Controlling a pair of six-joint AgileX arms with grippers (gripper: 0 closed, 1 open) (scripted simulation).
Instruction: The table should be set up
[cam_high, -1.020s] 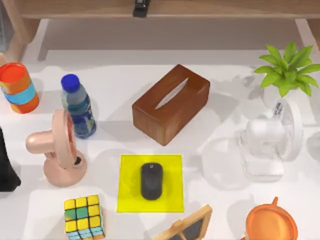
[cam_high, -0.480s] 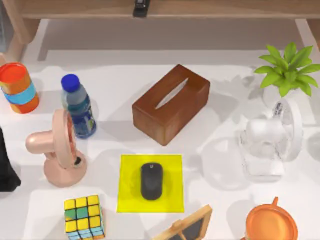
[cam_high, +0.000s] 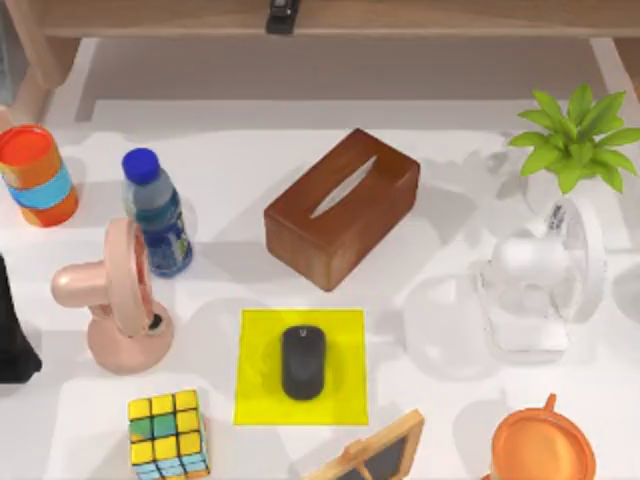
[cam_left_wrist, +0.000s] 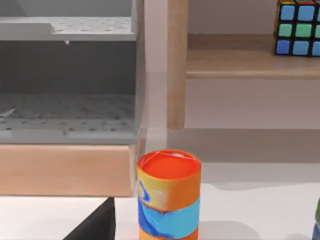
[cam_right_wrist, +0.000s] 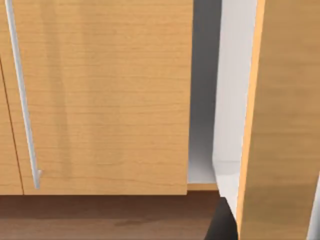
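Nothing on the bench (cam_high: 250, 150) has moved since earlier. The mouse (cam_high: 303, 361) sits on the mat (cam_high: 345, 400), seemingly done. Either end effector's state: cannot tell.

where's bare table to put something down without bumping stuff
Bare white table runs behind the brown wooden tissue box, from the blue-capped bottle to the green potted plant. Another gap lies between the yellow mat and white fan. The near edge is crowded.
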